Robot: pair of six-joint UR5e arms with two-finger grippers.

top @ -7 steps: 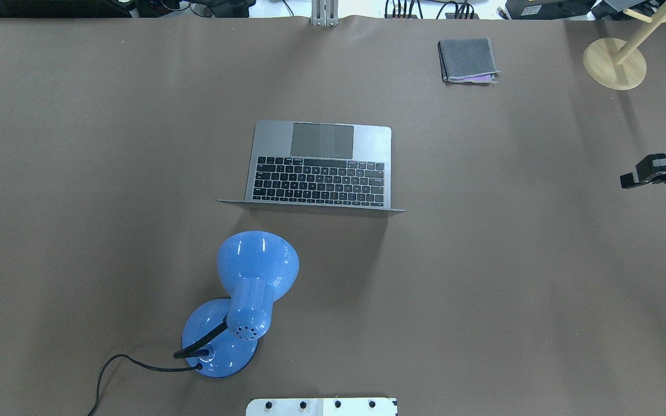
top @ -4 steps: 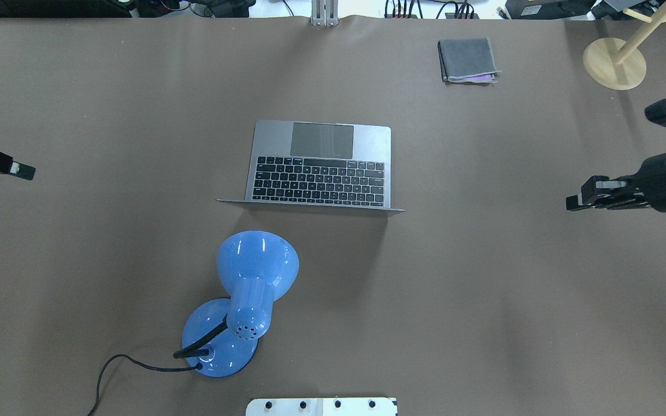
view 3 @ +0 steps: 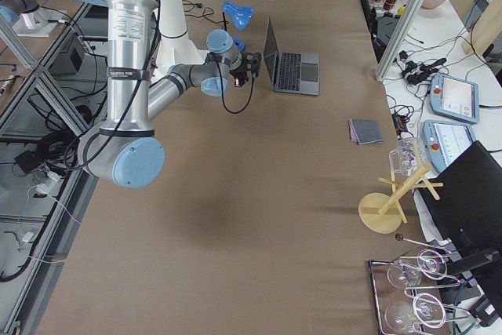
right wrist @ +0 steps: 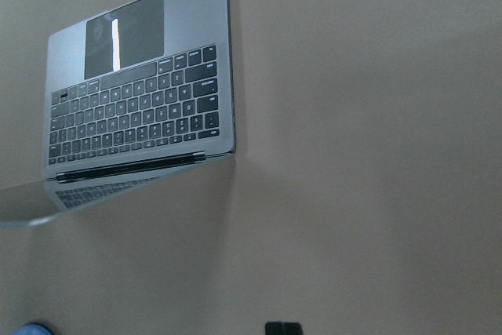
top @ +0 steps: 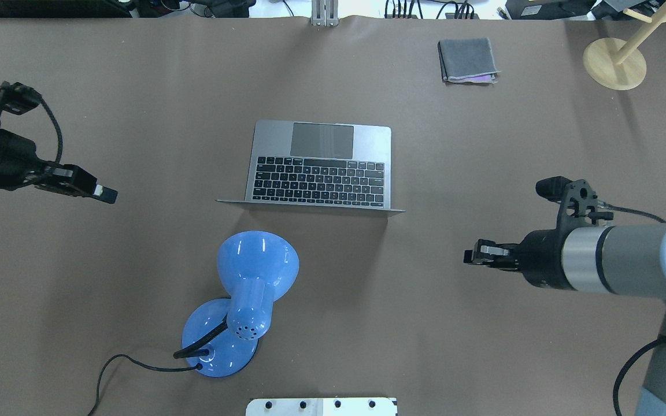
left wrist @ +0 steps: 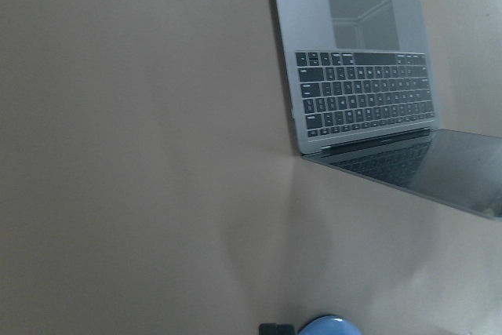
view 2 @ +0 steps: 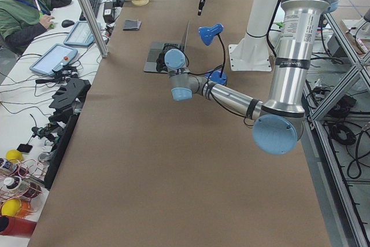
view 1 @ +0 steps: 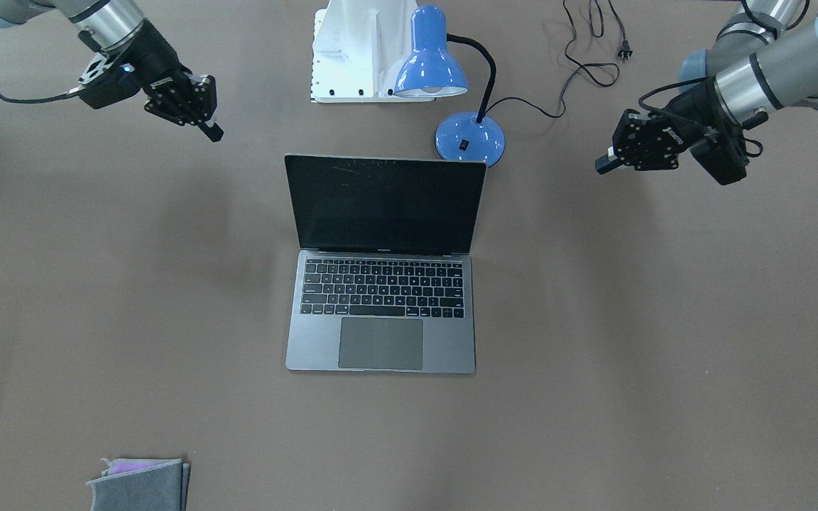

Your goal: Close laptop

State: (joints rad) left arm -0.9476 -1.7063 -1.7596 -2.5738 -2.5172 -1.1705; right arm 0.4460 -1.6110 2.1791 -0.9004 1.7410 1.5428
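Okay, laptop (top: 318,167) is wide open, left fingers (top: 104,194) and right fingers (top: 474,255) both pressed together, well off either side of it. I'd nudge the lid (view 1: 385,202) down gently from its top edge.

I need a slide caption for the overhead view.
Open laptop between left hand and right hand, blue lamp behind its lid.

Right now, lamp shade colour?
The lamp shade is glossy blue; it shows best in the overhead exterior view.
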